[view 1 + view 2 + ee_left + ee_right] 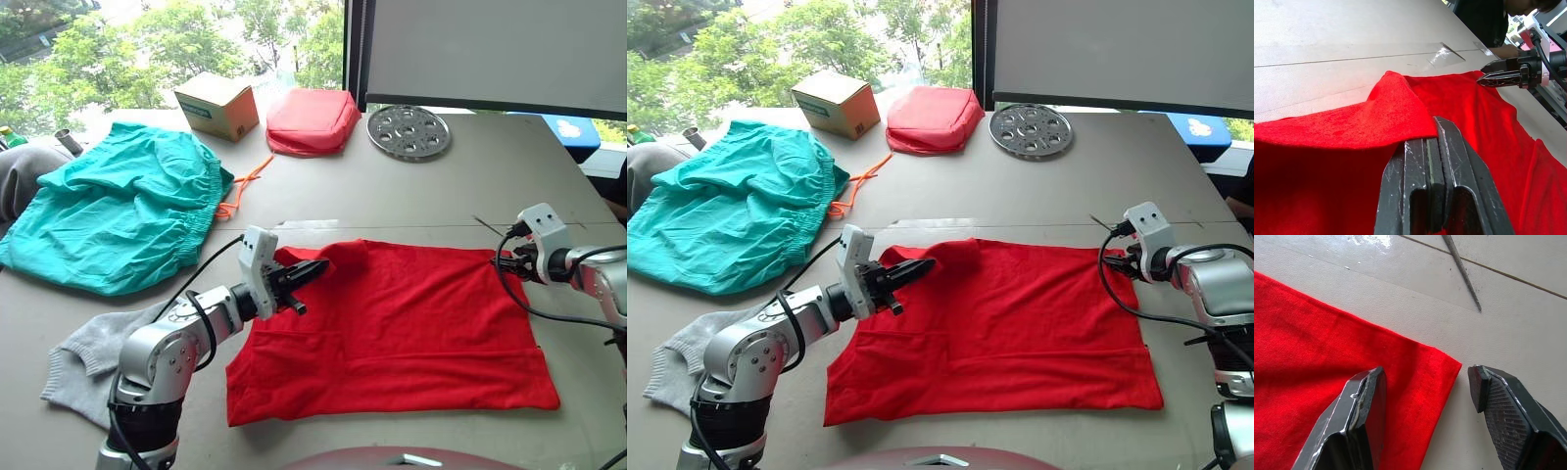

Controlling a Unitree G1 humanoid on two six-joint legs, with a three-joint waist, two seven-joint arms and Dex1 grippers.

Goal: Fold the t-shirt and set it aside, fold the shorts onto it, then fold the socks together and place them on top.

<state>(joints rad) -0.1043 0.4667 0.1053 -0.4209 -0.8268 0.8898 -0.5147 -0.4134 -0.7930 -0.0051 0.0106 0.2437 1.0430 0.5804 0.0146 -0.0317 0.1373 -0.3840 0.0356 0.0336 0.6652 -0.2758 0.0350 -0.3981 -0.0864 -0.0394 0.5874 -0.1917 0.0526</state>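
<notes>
Left eye view: the t-shirt (411, 323) lies spread beside the shorts (118, 211). Left wrist view: the left gripper (1432, 142) pinches a raised fold. Right wrist view: the right gripper (1425, 387) straddles the shirt's corner, fingers spread; it should clamp before lifting evenly.
</notes>
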